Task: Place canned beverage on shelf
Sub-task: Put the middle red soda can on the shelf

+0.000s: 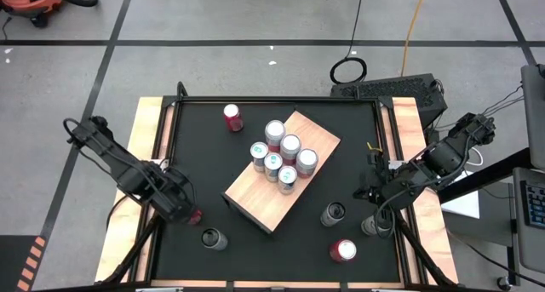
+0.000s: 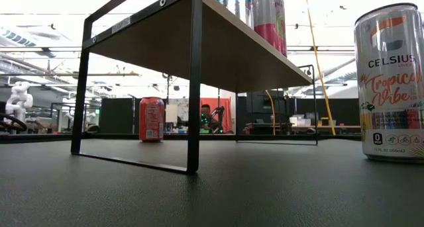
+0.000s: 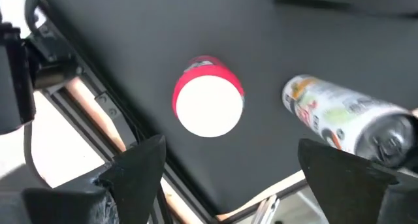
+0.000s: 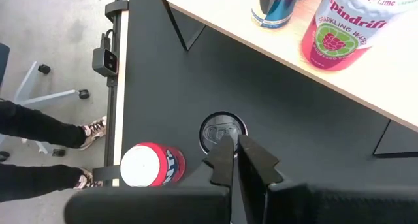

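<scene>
Nearest the front edge of the black counter, a red-sided can with a white top stands at the right corner, and a dark-topped can stands toward the left. Just behind that one, the left tool hangs low over a small red can by the counter's left rim, its fingers spread wide on either side of the can's white top without touching it. In the left wrist view a printed can with a dark end shows beside the red one.

On the right side, the right tool waits above the counter with its fingers pressed together and holding nothing; a black-topped can stands just beside it toward the middle.

The shelf, a light tan wooden board on a black frame, sits slantwise at the counter's middle. Six cans stand clustered on its far half, among them a pink Spindrift can. Beyond it, a red can stands alone near the far edge.
</scene>
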Available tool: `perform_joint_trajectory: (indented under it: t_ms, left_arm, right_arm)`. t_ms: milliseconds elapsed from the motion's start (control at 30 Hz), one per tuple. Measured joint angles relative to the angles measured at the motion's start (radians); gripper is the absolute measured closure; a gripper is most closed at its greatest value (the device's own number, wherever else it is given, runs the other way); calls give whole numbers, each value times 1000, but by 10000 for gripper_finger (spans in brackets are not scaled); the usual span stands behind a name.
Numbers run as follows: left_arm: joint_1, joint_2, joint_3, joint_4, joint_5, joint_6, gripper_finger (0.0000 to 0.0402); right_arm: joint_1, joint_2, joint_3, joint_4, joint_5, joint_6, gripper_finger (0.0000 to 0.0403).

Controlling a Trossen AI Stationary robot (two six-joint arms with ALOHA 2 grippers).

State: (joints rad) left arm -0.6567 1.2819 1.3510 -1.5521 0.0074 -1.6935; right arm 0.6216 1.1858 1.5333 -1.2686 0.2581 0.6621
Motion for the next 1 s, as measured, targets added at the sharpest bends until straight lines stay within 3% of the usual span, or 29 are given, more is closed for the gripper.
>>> perform_joint_trajectory:
  t_ms: [600,867,1000]
  left_arm:
    - [14,-8,-202,191,30,29,54]
    - [22,-7,-262,199,43,44,54]
    - [22,-8,-305,288,68,77,54]
  right_arm:
    - [0,0,0,0,2,0,403]
    - [0,0,0,5,3,9,403]
    - [0,0,0,14,3,26,403]
